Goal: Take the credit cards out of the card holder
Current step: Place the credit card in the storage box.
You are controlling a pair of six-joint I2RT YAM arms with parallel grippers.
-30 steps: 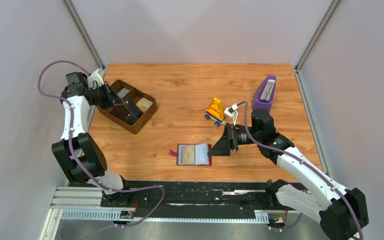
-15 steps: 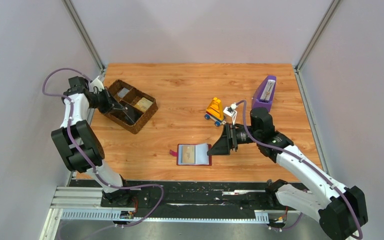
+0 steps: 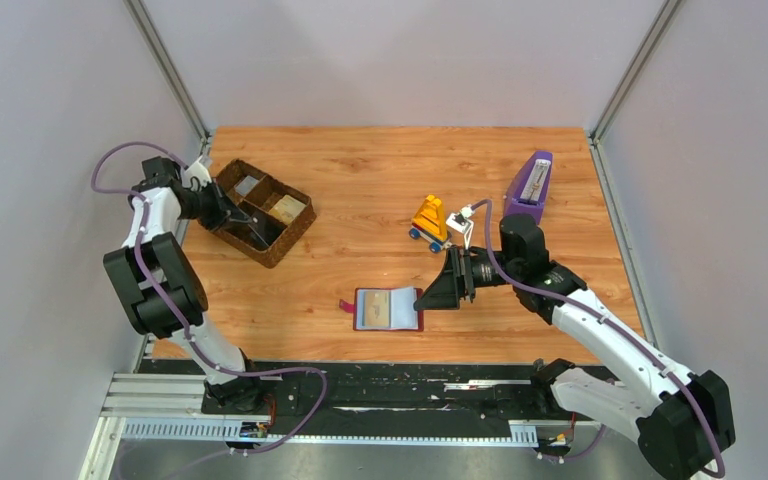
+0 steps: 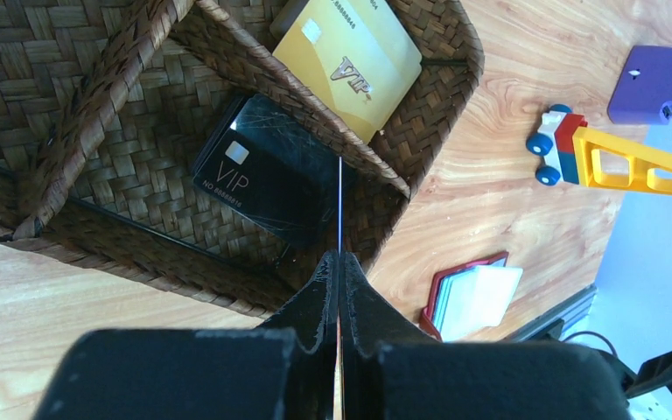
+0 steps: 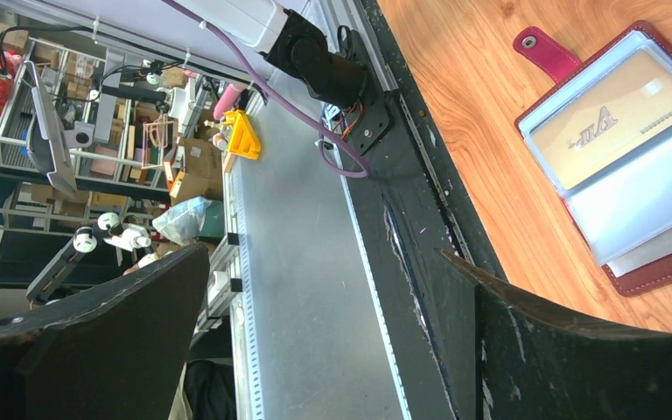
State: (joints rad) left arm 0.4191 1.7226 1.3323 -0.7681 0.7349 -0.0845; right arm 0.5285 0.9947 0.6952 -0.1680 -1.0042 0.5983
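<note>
The card holder [image 3: 390, 309] is lying open near the table's near edge, its long axis running along that edge and its snap tab pointing toward the left edge. The right claw [image 3: 425, 299] is gaping, released, just beside it. The left claw [image 4: 339, 262] is hanging clenched over the basket [image 3: 286, 244].

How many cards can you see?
4: a gold card, a black card and a silver-grey card in separate basket compartments, a second gold card inside the card holder. The left gripper may pinch a fifth, edge-on.
</note>
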